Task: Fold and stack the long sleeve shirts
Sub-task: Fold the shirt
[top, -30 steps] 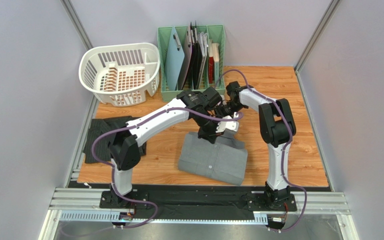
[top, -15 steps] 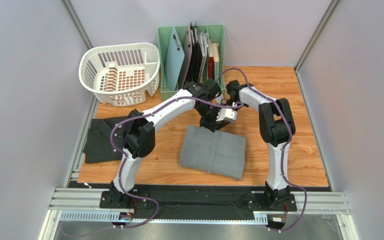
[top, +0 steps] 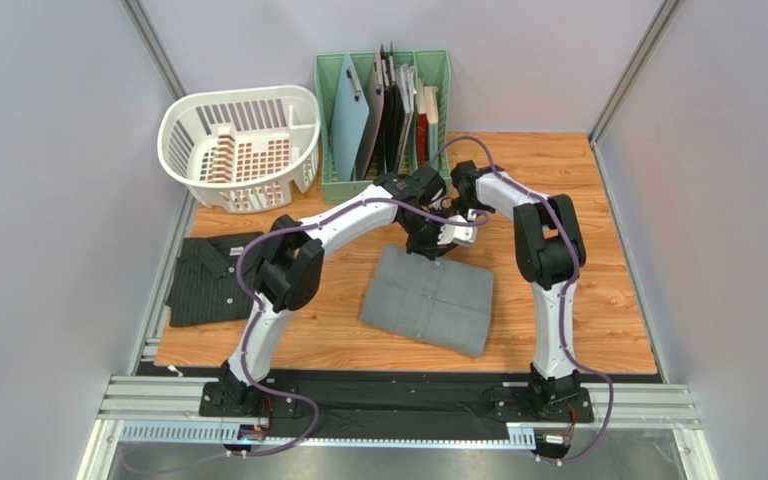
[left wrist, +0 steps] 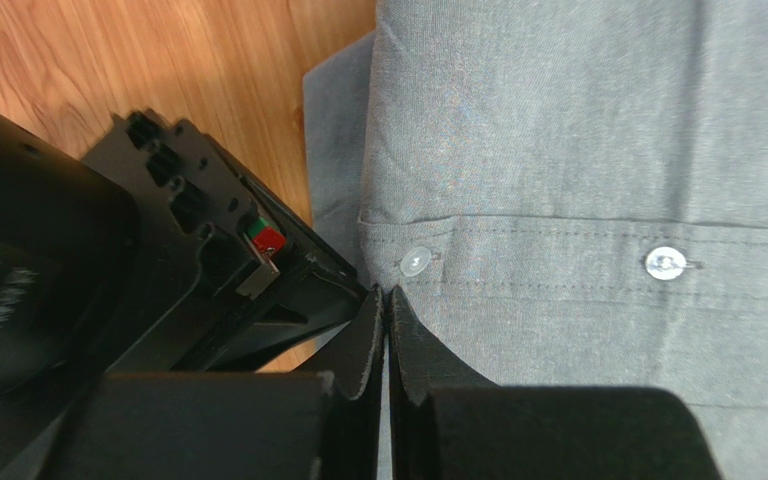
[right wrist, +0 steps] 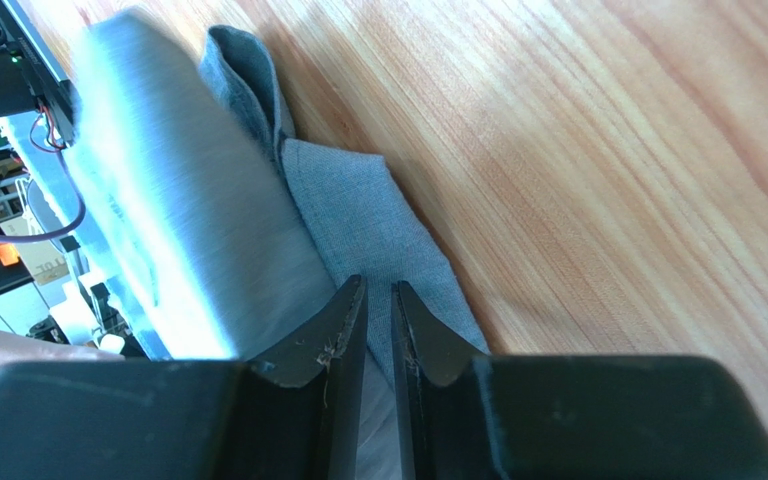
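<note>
Grey cotton-looking shirt [top: 428,300] is the one in the middle of the wooden bench [top: 598,300]. It's folded into a flat rectangle lying a bit skewed. I'll place everything else off that shirt.

Count so far: two shirts, two arms, one basket, one file rack. The second shirt, the dark pinstriped one [top: 208,282], lies well off to the left of the grey shirt, by the bench's left edge, collar showing. It's not stacked on anything. The white slotted basket [top: 243,135] is behind and to the left of the grey shirt. The green file rack [top: 383,110], stuffed with folders, is straight behind it.

Both arms reach to the grey shirt's far edge and nearly meet there. The left fingers [left wrist: 363,340] are pressed almost together, only a hairline slit between them. Their tips sit right at the button strip, just beside one of the two white buttons [left wrist: 415,260] I can count; the other [left wrist: 665,263] is further along the same strip. I can't tell if any cloth is nipped in there.

The right fingers [right wrist: 343,325] are at the same far edge, at a corner where the folded layers of the grey shirt peek out. They're closed down to a narrow gap. Cloth shows behind the gap, but I honestly can't say whether they've got hold of it.
</note>
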Controlling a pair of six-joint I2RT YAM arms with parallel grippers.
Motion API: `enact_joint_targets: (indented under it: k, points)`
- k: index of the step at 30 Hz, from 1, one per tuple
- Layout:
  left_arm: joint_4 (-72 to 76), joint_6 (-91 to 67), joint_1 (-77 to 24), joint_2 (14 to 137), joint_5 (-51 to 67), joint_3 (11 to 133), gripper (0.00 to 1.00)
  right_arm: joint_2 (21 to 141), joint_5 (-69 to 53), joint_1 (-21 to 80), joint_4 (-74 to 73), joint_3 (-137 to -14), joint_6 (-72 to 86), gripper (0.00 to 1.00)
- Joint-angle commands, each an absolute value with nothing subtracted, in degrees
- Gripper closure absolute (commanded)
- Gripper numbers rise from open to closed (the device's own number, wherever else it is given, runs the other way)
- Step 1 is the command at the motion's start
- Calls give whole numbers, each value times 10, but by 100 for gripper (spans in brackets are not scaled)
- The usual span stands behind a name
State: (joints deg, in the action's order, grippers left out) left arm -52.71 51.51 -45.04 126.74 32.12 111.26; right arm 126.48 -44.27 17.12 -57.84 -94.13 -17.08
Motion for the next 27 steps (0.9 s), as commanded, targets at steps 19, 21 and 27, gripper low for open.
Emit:
enact_joint_targets:
  k: [19, 21, 27]
  points:
    - [-535, 183, -313, 1070, 458, 977, 48, 1064, -423, 46, -770, -994, -251, 55]
    - [-533, 137, -305, 1051, 496, 954, 48, 1016, -459, 61, -766, -918, -243, 55]
    - [-427, -22, -306, 1054, 546, 850, 48, 947, -408, 145, -654, -738, -179, 57]
